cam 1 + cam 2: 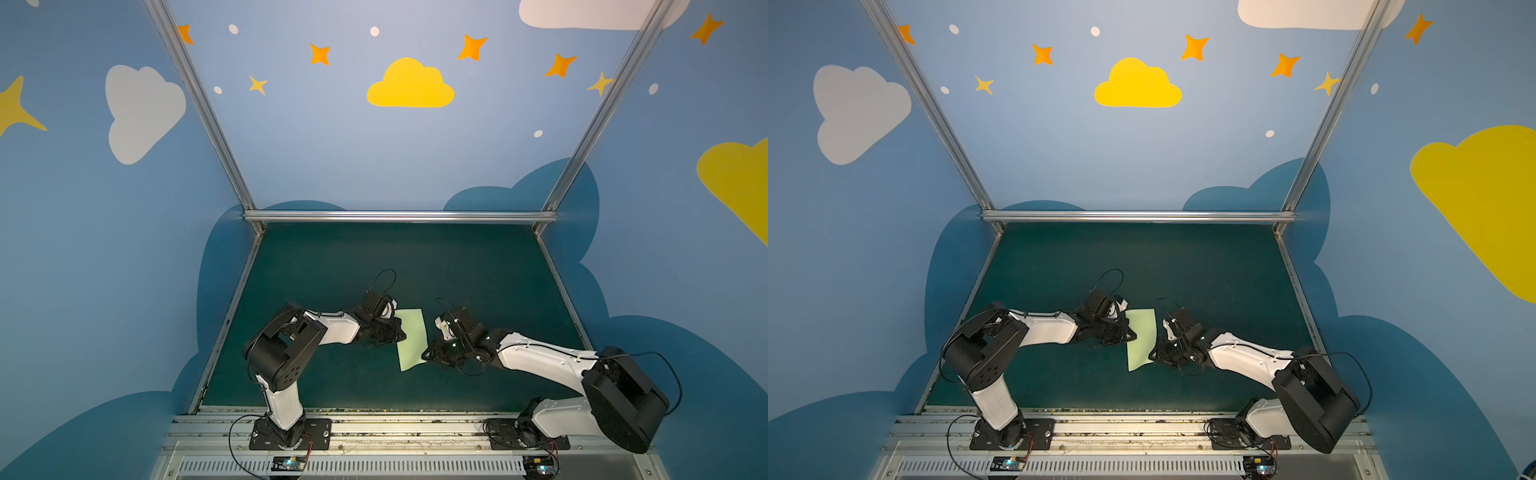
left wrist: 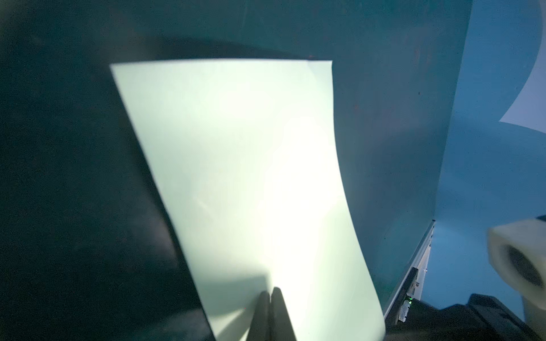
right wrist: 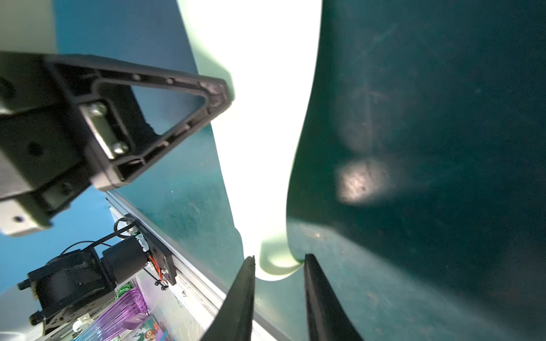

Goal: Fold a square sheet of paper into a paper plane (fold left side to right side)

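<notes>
Paper sheet point(image 1: 411, 338) is lying on the desk point(image 1: 457, 270), apparently folded in half, not yet a plane. Left end effector point(image 2: 270, 295) is resting on it, fingers together. Right end effector point(image 3: 279, 256) is straddling its curled edge, fingers apart. Nose and wing folds pending.

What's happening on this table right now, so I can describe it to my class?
Two robot arms are working on a pale green paper on the dark green table; it is not yet a plane. The left gripper is shut, its tips down on the sheet's left side, apparently pinning it. The right gripper is open, its jaws on either side of the paper's curled right edge, which lifts off the table.
</notes>
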Tool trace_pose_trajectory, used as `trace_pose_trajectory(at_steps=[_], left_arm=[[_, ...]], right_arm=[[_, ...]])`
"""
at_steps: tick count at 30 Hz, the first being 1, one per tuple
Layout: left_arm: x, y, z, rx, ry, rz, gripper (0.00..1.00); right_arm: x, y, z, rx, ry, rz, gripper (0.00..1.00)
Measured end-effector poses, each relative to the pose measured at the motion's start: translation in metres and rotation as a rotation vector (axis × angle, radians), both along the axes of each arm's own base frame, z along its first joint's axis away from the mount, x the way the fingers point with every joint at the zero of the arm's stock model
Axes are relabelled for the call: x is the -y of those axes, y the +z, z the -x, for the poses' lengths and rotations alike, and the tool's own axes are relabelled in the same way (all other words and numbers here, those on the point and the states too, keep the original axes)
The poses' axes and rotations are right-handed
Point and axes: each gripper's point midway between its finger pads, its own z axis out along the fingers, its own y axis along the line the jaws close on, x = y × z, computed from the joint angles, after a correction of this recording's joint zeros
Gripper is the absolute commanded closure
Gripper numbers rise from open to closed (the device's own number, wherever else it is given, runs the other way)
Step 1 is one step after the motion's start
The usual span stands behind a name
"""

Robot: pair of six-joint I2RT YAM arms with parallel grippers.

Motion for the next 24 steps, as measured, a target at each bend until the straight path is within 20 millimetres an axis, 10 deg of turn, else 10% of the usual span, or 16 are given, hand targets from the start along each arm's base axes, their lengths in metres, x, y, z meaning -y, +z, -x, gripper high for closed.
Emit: trace_pose_trajectory(at_steps=[24], left_arm=[[-0.0018,0.0030,0.0087,-0.046,-0.036,-0.083,0.94]], right_arm=[[-0.0012,0.0018,0.0021,0.000,0.010,0.015,0.64]])
